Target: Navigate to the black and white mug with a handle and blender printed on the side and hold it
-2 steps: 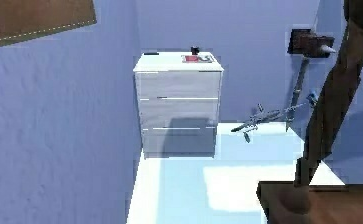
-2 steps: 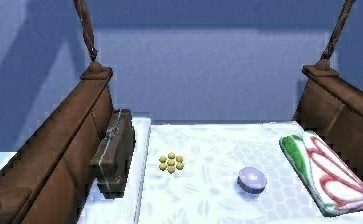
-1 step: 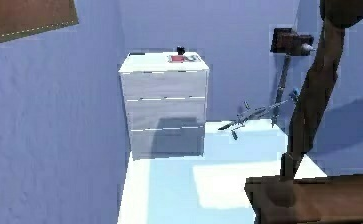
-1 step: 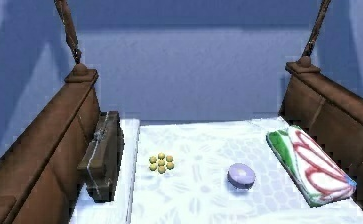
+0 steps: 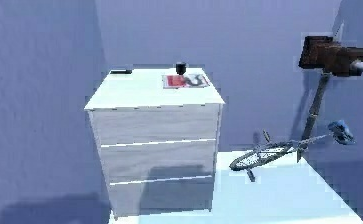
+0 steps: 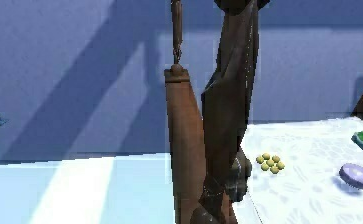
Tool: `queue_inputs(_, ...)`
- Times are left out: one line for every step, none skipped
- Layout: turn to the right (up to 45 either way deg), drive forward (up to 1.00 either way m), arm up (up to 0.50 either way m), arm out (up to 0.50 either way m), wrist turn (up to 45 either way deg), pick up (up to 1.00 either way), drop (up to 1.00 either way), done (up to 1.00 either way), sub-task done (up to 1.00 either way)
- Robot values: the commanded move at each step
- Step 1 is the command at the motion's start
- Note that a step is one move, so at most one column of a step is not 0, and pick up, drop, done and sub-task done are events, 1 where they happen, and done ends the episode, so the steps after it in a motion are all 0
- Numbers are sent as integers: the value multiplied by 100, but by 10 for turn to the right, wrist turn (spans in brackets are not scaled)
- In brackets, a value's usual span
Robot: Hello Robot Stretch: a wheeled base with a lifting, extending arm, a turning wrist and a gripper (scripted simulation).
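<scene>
A small dark cup-like thing [image 5: 179, 68] stands near the back of a white dresser's top [image 5: 139, 92], in the middle of the forward view. It is too small for me to make out a handle or a print. Just in front of it lies a flat red and white item [image 5: 186, 80]. A thin dark flat object [image 5: 119, 71] lies at the top's back left.
The dresser has three drawer fronts [image 5: 154, 150]. A bicycle [image 5: 274, 152] lies on the floor to its right, below a brown object on a pole [image 5: 329, 55]. In the arm side view a tall brown sculpture [image 6: 229, 100] stands close, with yellow balls [image 6: 270, 162] and a purple disc [image 6: 356, 177] on a pale surface.
</scene>
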Motion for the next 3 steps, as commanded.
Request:
queue_inputs(0, 70, 0, 0, 0, 0, 0, 0, 0)
queue_inputs(-450, 0, 0, 0, 0, 0, 0, 0, 0)
queue_inputs(-390, 0, 0, 0, 0, 0, 0, 0, 0)
